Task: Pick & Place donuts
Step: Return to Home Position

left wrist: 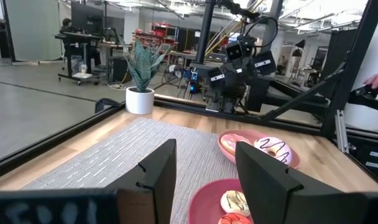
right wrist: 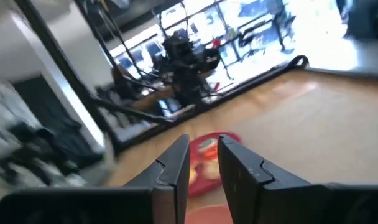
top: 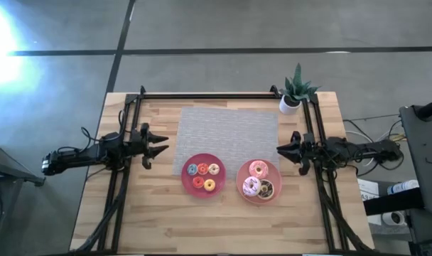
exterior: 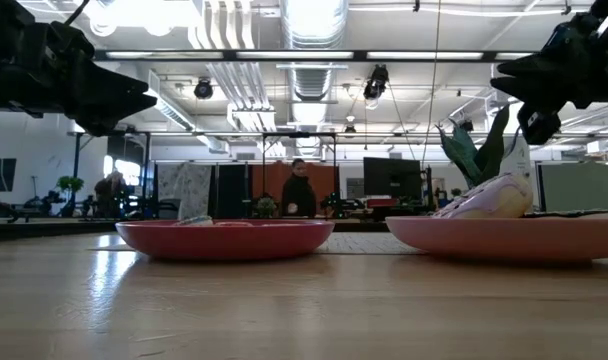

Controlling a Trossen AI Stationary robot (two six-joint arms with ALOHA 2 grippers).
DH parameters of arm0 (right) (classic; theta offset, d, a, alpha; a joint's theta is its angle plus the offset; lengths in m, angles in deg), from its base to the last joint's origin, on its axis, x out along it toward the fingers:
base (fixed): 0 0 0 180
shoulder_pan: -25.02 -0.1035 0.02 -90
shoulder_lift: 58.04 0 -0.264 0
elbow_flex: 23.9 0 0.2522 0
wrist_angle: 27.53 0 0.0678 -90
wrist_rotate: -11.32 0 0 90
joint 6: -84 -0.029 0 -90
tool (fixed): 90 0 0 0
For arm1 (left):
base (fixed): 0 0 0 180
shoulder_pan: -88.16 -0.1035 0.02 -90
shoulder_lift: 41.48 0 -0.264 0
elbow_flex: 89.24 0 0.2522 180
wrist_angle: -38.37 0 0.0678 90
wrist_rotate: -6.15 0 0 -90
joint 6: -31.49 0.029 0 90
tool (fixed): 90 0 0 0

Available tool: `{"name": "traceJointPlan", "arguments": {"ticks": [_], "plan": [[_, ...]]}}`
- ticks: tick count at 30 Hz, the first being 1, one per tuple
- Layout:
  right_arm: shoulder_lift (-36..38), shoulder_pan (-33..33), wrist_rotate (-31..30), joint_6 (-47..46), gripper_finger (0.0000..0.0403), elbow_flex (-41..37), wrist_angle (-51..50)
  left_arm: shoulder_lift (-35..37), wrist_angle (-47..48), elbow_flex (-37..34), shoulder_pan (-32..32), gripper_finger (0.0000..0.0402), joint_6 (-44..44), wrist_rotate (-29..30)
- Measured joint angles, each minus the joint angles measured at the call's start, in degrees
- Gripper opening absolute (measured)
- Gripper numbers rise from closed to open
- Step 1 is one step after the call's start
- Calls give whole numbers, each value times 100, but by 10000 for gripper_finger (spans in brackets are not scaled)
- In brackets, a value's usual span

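Several tiny donuts (top: 202, 176), orange, yellow and red, lie on the red plate (top: 187, 178). Three larger donuts (top: 258, 179), pink, pale sprinkled and brown-iced, lie on the pink plate (top: 241, 176) to its right. My left gripper (top: 161, 148) hovers open above the table, left of the red plate; its wrist view shows both plates ahead (left wrist: 207, 199). My right gripper (top: 280, 150) hovers right of the pink plate, fingers a little apart (right wrist: 204, 148). Both hang well above the plates in the low view (exterior: 134, 100) (exterior: 519, 90).
A grey woven mat (top: 230, 129) lies beyond the plates. A potted plant (top: 295, 92) stands at the table's far right corner. Black frame rails (top: 202, 95) run along the far, left and right sides. A person (exterior: 298, 190) stands in the room behind.
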Motion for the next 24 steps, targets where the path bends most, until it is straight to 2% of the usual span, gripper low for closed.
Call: {"name": "traceJointPlan", "arguments": {"ticks": [4,9,11,24], "plan": [[-6,202,24,1013,71,1,27,-6,1,0,0,139,1,-1],[-2,278,655,2615,68,1,-33,-11,4,2,2,139,1,-4],[-2,278,880,2982,68,1,-87,-11,4,2,2,139,0,-4],[-90,278,909,2984,81,-1,-164,-11,11,4,2,139,1,-22]]}}
